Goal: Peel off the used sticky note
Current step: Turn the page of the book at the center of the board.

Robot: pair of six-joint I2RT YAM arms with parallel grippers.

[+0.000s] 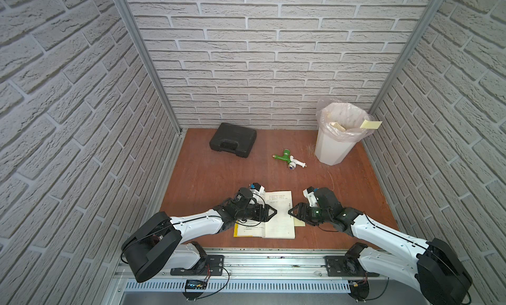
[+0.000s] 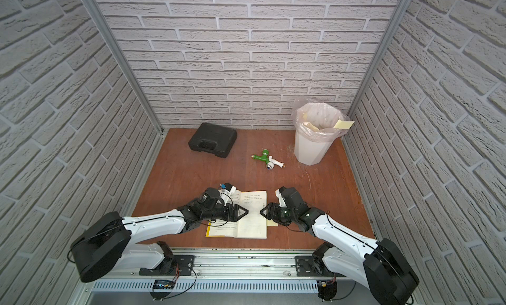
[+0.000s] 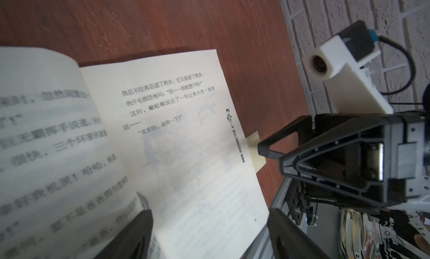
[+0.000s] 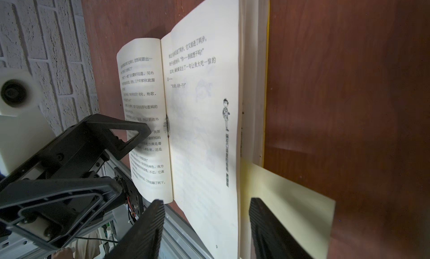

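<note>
**Desk:** Where's the sticky note (image 1: 299, 222) on your feed?

**Op:** Pale yellow, lying on the surface (image 1: 213, 175) at the R side of the open book (image 1: 279, 227), toward the near end. Its inner edge goes under the top R pg and the rest sticks out past the book. I see it in both top views.

**Desk:** R pincer?

**Op:** My R pincer (image 1: 289, 212) sits low at that pg's outer edge, jaws well apart, nothing in them. On the right wrist cam one finger (image 4: 267, 227) is over the note and the other shows against the metal rail, w/ the pg edge btw them. Can't tell if either touches paper.

**Desk:** And the L?

**Op:** L pincer (image 1: 274, 211) is over the book near the spine, pointing at the R one, tips near each other but apart. Jaws are open and hold nothing. On the left wrist cam one finger (image 3: 137, 232) is over the L pg by the gutter. Can't tell if it presses down.

**Desk:** Anything else around?

**Op:** White bin (image 1: 328, 153) w/ clear liner in the far R corner, and a yellow note (image 1: 371, 124) hanging on its rim. Black case (image 1: 232, 143) at the far L, and a green-and-white tap (image 1: 290, 159) btw the case and the bin. All are well apart from the book.
</note>
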